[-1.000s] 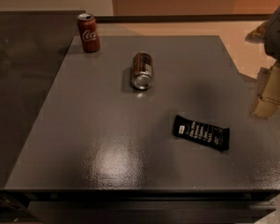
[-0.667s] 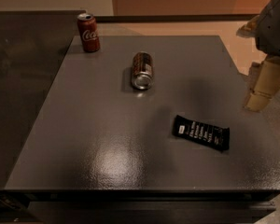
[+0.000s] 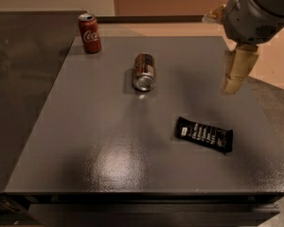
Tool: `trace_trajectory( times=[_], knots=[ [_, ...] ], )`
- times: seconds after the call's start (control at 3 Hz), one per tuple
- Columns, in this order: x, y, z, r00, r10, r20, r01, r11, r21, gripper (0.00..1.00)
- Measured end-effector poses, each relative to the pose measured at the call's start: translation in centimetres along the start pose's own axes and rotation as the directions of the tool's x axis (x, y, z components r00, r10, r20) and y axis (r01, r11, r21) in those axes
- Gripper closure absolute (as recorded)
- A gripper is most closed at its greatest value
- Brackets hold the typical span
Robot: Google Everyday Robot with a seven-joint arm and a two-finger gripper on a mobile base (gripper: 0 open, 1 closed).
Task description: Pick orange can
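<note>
The orange can (image 3: 144, 71) lies on its side at the upper centre of the grey table (image 3: 85, 126), nothing touching it. A red can (image 3: 89, 33) stands upper left; a black wrapped bar (image 3: 204, 134) lies lower right. The gripper (image 3: 233, 86) hangs at the upper right, well apart from the can; it is released, not clenched.

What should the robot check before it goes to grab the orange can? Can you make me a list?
1. Orange can in sight: ok, lying on its side mid-table.
2. Not mixed up with the red can: ok, that one stands upright at the far left, apart.
3. Gripper above the orange can: not ok, it hangs over the table's right side.
4. Way across clear: ok, the black wrapper lies nearer the front.
5. Can steady on the table: ok, it lies still.
</note>
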State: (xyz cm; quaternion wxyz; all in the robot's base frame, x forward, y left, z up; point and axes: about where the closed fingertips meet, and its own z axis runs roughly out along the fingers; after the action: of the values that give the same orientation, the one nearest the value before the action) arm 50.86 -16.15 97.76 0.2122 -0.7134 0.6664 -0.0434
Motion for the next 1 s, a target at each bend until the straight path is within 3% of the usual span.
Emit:
trace_trajectory(
  times=[0.33, 0.67, 1.0],
  knots=[
    [-2.1, -2.9, 2.9, 0.985, -0.168, 0.050, 0.168, 0.9858, 0.009, 0.00],
    [-4.0, -5.6, 6.3, 0.932, -0.353, 0.078, 0.354, 0.9352, 0.001, 0.00],
    [-5.4, -7.4, 10.0, 0.845, -0.529, 0.084, 0.531, 0.8471, -0.011, 0.00]
  ],
)
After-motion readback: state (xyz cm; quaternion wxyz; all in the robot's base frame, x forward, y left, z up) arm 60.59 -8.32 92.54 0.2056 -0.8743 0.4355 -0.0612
